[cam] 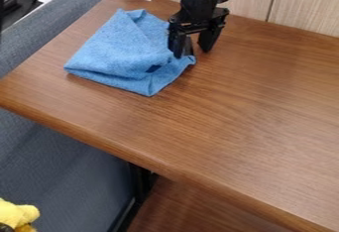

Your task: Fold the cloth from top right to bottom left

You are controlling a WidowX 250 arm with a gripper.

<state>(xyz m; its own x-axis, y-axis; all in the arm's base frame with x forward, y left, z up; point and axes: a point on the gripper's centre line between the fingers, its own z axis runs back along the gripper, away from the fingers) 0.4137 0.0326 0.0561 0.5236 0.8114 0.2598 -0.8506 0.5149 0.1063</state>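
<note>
The gripper hangs at the upper middle of the camera view, over the right edge of the blue cloth. Its fingers are spread apart; the left one is against or just above the cloth, and whether it touches cannot be told. The right finger is over bare wood beside the cloth. The cloth lies rumpled on the table's upper left part, with folded layers along its top and right and a small dark patch near its lower right.
The wooden table extends right and toward the front, its rounded front edge running diagonally. A pale panelled wall stands behind. A yellow plush item is at the lower left, below table level.
</note>
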